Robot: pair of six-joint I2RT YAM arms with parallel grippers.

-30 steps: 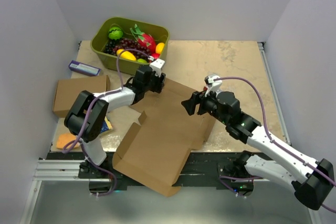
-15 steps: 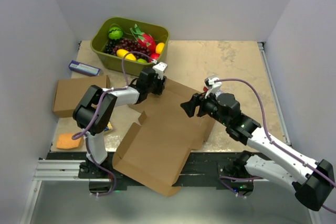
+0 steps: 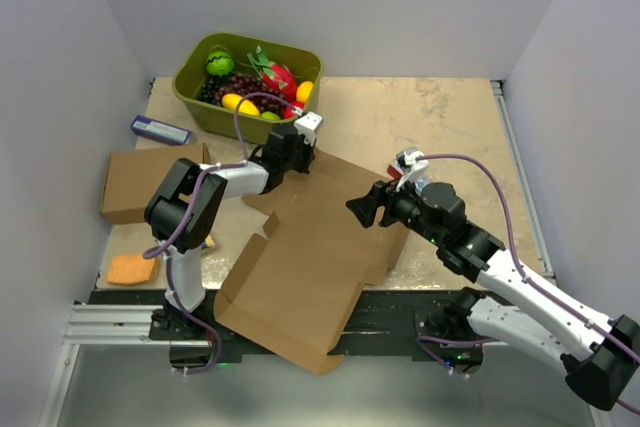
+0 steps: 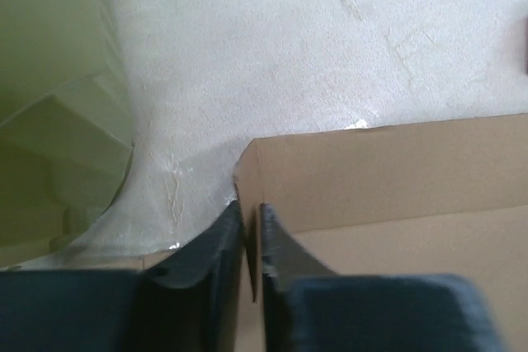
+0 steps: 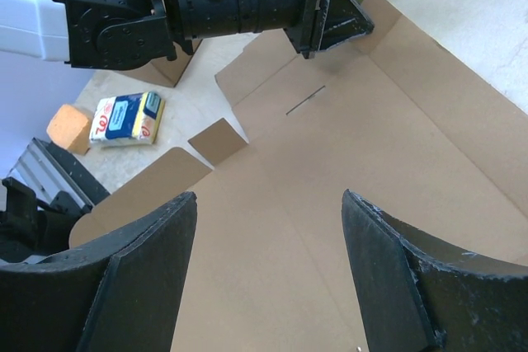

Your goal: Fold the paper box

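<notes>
The paper box (image 3: 320, 247) lies unfolded and flat, a brown die-cut sheet that runs from the table's middle out over the near edge. My left gripper (image 3: 303, 154) is at the sheet's far left corner, shut on the edge of a raised flap (image 4: 388, 171). In the left wrist view the thin cardboard edge stands pinched between the two dark fingers (image 4: 250, 218). My right gripper (image 3: 358, 205) hovers open over the sheet's right-hand part. Its wrist view shows only bare cardboard (image 5: 330, 162) between the spread fingers (image 5: 266, 197), with the left gripper (image 5: 330, 26) beyond them.
A green tub of fruit (image 3: 196, 85) stands at the back left, close behind the left gripper. Another brown cardboard box (image 3: 150, 182) lies at the left, a small blue box (image 3: 160, 130) behind it. An orange sponge (image 3: 130, 268) and a yellow-blue packet (image 5: 124, 117) lie near the left arm's base.
My left gripper has slid a little right along the sheet's far corner and closed on the flap edge. The right gripper has shifted slightly and stays open.
</notes>
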